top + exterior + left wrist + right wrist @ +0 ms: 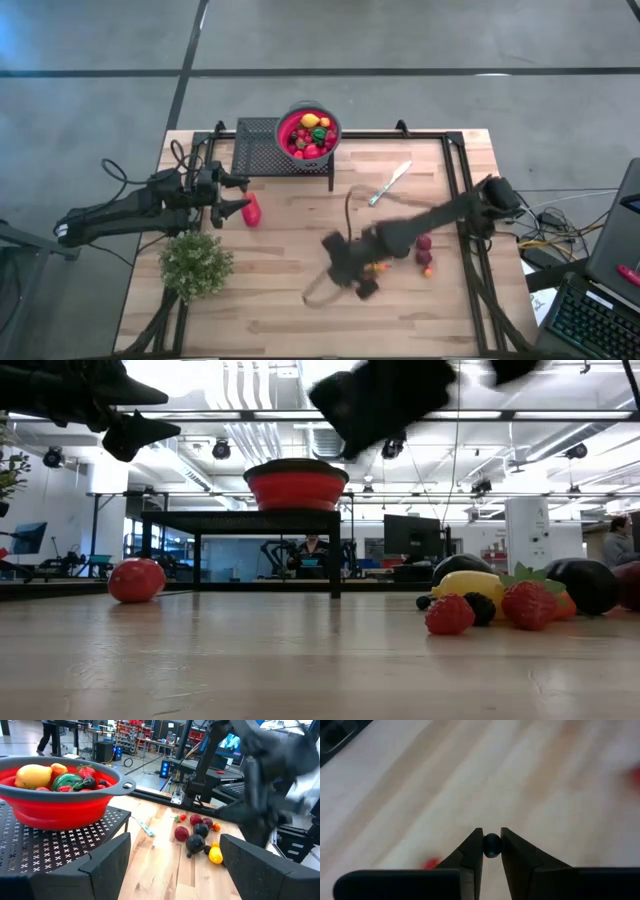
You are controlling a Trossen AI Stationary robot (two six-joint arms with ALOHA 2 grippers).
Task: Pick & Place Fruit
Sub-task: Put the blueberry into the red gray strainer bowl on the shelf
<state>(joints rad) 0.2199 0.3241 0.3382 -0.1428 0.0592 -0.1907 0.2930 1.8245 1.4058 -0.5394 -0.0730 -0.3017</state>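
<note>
My right gripper (492,842) hangs above the middle of the wooden table (280,320), shut on a small dark berry (492,845). A cluster of small fruits (425,250) lies on the table to its right; the low view shows strawberries, a yellow piece and dark pieces there (500,600). A red bowl (308,132) with several fruits stands on a black mesh stand (258,148) at the far edge. My left gripper (175,865) waits open at the left, above a larger red piece (250,210) that rests on the table. My right gripper pinches the small dark round berry by its two sides (492,851) between its fingertips (476,845). The fingers slant down toward the table. The berry is lifted clear of the wood.
A silver knife (390,183) lies right of the stand. A bushy green plant (195,262) stands at the near left. A laptop (600,310) sits off the table's right edge. Bare wood lies between the stand and my right gripper.
</note>
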